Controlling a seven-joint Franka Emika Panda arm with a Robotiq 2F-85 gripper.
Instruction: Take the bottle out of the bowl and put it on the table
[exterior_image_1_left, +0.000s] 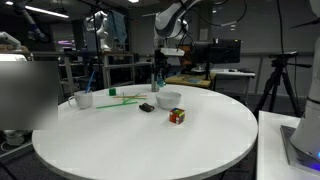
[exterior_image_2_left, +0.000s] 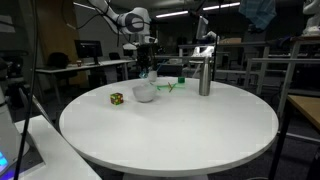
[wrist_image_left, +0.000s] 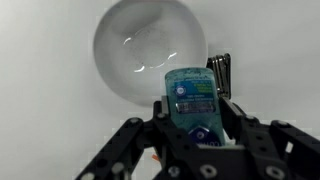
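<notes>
My gripper (wrist_image_left: 192, 118) is shut on the tiny blue-green bottle (wrist_image_left: 192, 98), with a finger on each side of it. It holds the bottle in the air above the small white bowl (wrist_image_left: 140, 48), which looks empty in the wrist view. In both exterior views the gripper (exterior_image_1_left: 158, 70) (exterior_image_2_left: 147, 62) hangs just above the bowl (exterior_image_1_left: 168, 99) (exterior_image_2_left: 145, 93), with the bottle (exterior_image_2_left: 147, 73) at its tips. The bowl sits on the large round white table (exterior_image_1_left: 140, 145) (exterior_image_2_left: 185, 130).
A coloured cube (exterior_image_1_left: 177, 116) (exterior_image_2_left: 116, 98) and a small dark object (exterior_image_1_left: 147, 107) lie near the bowl. A white cup with a blue stick (exterior_image_1_left: 84, 99) and a tall grey metal bottle (exterior_image_2_left: 204, 75) also stand on the table.
</notes>
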